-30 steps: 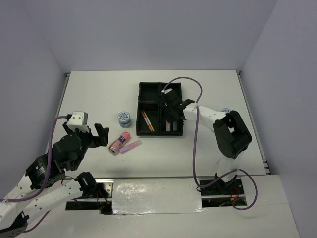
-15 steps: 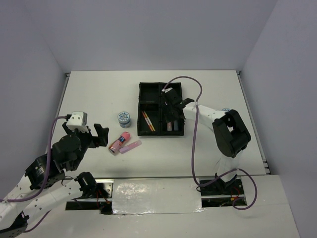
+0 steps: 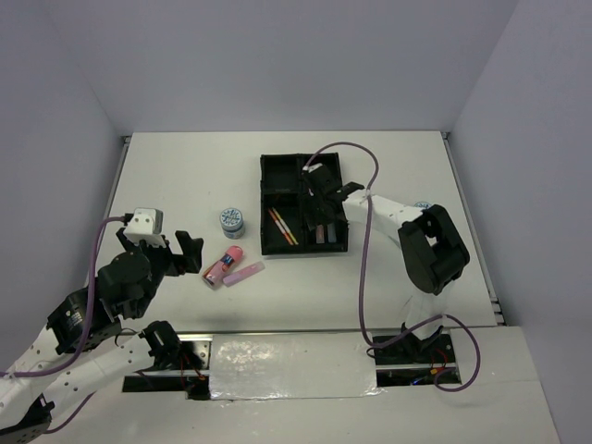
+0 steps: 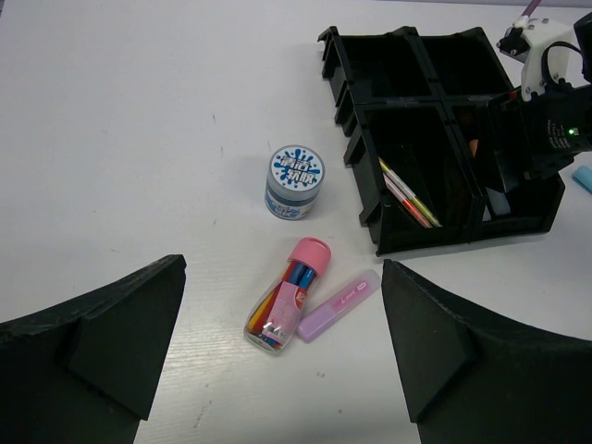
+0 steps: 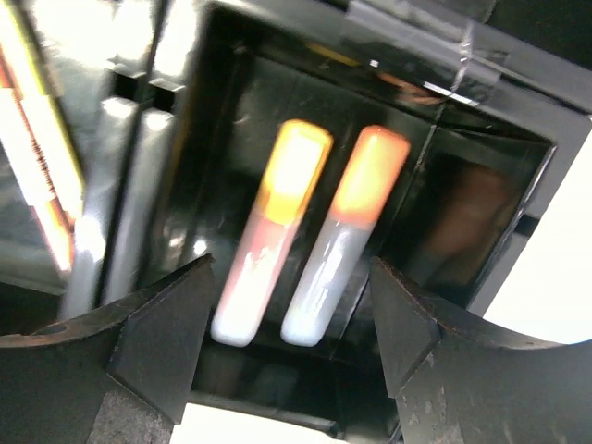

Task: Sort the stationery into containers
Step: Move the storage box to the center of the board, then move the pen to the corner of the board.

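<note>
The black tray (image 3: pixel 263 168) has four compartments. My right gripper (image 3: pixel 320 209) is open and empty over the near-right one. Its wrist view looks down on two markers with orange caps, one (image 5: pixel 274 231) beside the other (image 5: pixel 346 237), lying between my open fingers (image 5: pixel 157 342). Thin pens (image 3: pixel 282 225) lie in the near-left compartment. A lidded tub (image 3: pixel 232 222), a pink tube (image 3: pixel 223 265) and a purple marker (image 3: pixel 244 274) lie on the table left of the tray. My left gripper (image 3: pixel 190 253) is open and empty, near the tube (image 4: pixel 287 298) and the purple marker (image 4: pixel 339 305).
The left wrist view shows the tray (image 4: pixel 462 237), the pens (image 4: pixel 407 192), the lidded tub (image 4: pixel 294 181) and a blue marker (image 4: pixel 583 178) at its right edge. A second lidded tub (image 3: pixel 423 205) peeks out behind my right arm. The white table (image 3: pixel 185 176) has walls round it.
My right gripper has opened wider over the tray's right side. The left arm and the loose items have not moved.
</note>
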`<state>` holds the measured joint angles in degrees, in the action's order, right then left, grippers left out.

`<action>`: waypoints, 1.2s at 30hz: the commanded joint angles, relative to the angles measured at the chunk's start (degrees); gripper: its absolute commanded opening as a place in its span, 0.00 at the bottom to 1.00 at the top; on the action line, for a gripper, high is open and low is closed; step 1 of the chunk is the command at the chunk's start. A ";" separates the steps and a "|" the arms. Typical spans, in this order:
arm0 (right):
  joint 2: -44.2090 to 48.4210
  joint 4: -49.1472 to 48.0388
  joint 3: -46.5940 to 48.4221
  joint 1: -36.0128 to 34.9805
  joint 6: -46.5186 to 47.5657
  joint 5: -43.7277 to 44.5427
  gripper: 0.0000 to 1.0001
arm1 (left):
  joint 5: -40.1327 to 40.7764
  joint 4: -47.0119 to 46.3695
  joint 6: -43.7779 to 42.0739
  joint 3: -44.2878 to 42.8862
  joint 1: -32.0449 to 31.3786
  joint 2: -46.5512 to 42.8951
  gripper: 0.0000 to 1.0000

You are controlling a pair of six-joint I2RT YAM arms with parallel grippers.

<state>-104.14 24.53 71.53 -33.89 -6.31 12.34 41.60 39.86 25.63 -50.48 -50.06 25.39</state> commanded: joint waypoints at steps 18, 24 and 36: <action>10.28 10.10 8.99 -28.76 -39.64 22.64 0.71 | 4.89 0.57 2.05 -0.85 0.23 -0.60 0.99; 1.68 16.93 17.11 -38.25 -59.94 29.39 0.72 | 8.22 2.41 3.90 -1.37 0.32 -1.92 0.99; -12.84 26.09 25.41 -38.80 -75.87 27.13 0.69 | 7.79 2.42 3.82 -1.29 0.23 -3.85 0.99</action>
<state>-116.05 49.32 96.09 -73.17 -77.17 36.88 48.82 43.33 28.93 -50.48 -50.04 22.20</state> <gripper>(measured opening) 0.695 0.993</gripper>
